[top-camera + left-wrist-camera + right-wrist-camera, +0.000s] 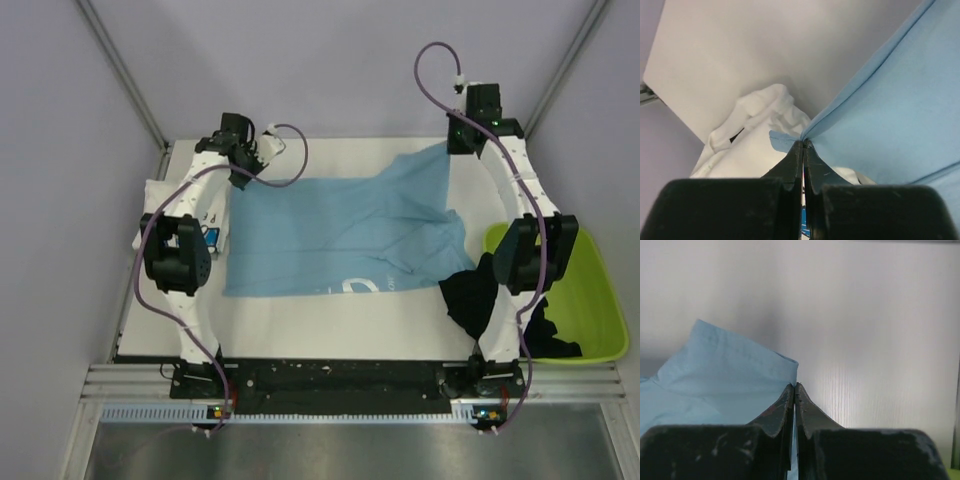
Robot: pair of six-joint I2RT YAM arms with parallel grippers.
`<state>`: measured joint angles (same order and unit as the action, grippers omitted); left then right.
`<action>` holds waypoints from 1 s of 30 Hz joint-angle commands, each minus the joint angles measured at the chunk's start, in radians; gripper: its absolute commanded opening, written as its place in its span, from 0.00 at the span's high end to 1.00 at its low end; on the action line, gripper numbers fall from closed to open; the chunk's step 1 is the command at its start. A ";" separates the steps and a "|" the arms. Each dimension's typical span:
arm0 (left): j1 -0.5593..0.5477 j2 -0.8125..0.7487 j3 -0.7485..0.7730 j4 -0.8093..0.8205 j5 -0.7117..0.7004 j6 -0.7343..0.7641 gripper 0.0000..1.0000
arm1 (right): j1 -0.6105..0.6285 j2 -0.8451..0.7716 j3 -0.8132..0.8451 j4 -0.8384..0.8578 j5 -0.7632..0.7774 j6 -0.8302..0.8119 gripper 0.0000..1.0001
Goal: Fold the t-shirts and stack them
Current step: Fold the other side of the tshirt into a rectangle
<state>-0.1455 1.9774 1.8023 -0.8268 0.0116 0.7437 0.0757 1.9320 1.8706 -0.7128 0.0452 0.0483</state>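
Note:
The light blue t-shirt point(340, 235) lies spread across the middle of the table, white print near its front edge. My left gripper point(243, 178) is shut on its far left corner point(790, 140). My right gripper point(457, 145) is shut on its far right corner point(740, 365) and holds that corner lifted. The white t-shirt point(160, 205) lies bunched at the left table edge, under the left arm; it shows in the left wrist view point(760, 130). The black t-shirt point(475, 295) hangs over the lime-green bin's rim onto the table at right.
The lime-green plastic bin point(590, 290) stands off the table's right side, with black cloth inside. The white table point(330, 325) has metal frame posts at its back corners. Both arm bases are at the near edge.

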 commanded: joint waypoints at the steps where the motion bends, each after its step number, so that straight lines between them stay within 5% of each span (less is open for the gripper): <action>1: 0.003 0.021 0.040 0.095 -0.087 -0.035 1.00 | -0.007 0.025 0.104 0.055 -0.071 -0.108 1.00; 10: 0.004 -0.095 -0.156 0.089 -0.016 0.019 1.00 | -0.007 -0.111 -0.123 0.065 -0.174 -0.176 1.00; 18: 0.003 -0.176 -0.377 0.014 0.022 0.054 1.00 | -0.007 -0.313 -0.457 0.050 -0.148 -0.071 1.00; 30: 0.001 -0.201 -0.402 -0.123 0.103 0.055 1.00 | -0.005 -0.389 -0.531 -0.114 -0.008 0.021 1.00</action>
<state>-0.1455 1.8473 1.3849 -0.8845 0.0658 0.7849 0.0753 1.5993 1.3479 -0.7742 -0.0368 0.0330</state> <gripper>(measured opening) 0.007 0.004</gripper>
